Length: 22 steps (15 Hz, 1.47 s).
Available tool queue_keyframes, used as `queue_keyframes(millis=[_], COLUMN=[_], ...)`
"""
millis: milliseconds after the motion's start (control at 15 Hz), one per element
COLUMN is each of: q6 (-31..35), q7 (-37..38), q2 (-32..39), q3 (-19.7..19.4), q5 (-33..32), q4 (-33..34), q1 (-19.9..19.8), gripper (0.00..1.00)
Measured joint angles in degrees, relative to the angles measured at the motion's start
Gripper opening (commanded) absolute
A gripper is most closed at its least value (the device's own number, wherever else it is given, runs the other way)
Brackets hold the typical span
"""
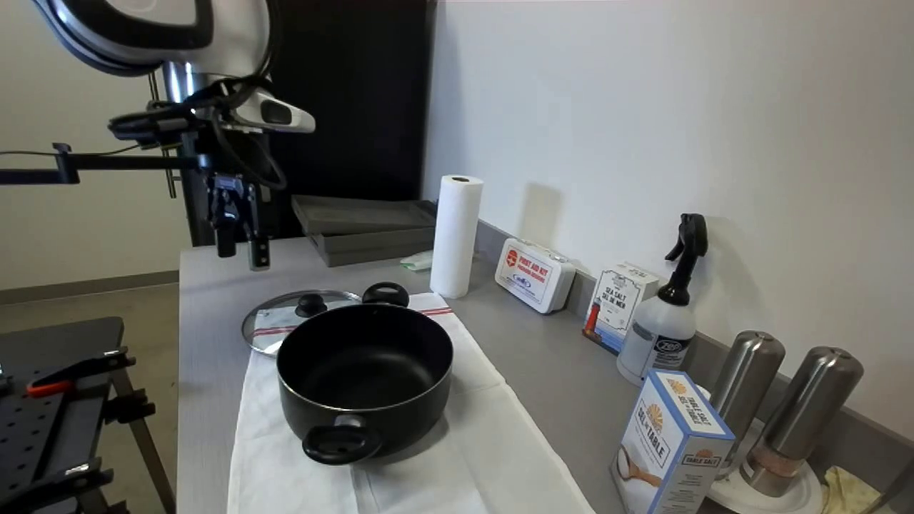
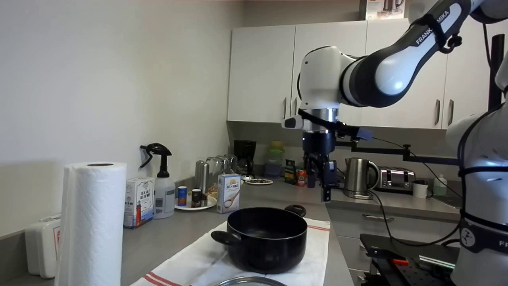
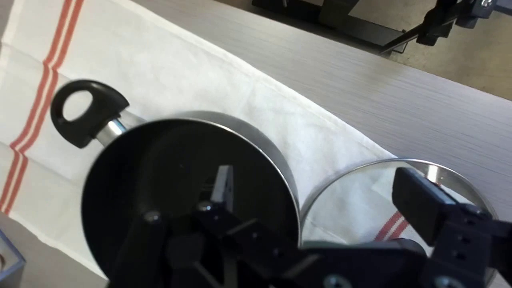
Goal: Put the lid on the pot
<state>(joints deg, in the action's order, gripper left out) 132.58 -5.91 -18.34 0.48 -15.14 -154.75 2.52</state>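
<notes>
While the lid point(image 1: 284, 315) lies flat, partly on the striped towel point(image 1: 493, 442), just beside the uncovered pot point(image 1: 364, 385), the fingers point(image 3: 423, 207) hang spread and released above the bench point(image 1: 206, 400).

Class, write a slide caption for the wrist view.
Open gripper in the foreground; beyond it, an uncovered black pot, its glass lid alongside, overlapping the edge of a striped towel.

Plain off-white wall point(image 1: 628, 107) beside a long grey counter point(image 1: 528, 343)
White flat-door cupboards point(image 2: 262, 75) with slim metal handles point(image 2: 285, 108); tan floor point(image 1: 153, 314) below.
</notes>
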Motion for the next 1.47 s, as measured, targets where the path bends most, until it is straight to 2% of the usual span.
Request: queue_keyframes(millis=[267, 600, 1000, 1467], q6=[6.01, 10.81, 13.36, 15.69], q7=[-3.84, -10.94, -16.94, -19.24], q2=[8.72, 19.9, 30.72, 39.55], q3=[1.26, 3.24, 6.6, 9.35], q5=[0.7, 4.84, 7.92, 7.68], q4=[4.33, 11.64, 18.92, 22.55], q1=[2.33, 3.79, 3.77, 3.75], gripper=[1.0, 1.0, 1.0, 1.0])
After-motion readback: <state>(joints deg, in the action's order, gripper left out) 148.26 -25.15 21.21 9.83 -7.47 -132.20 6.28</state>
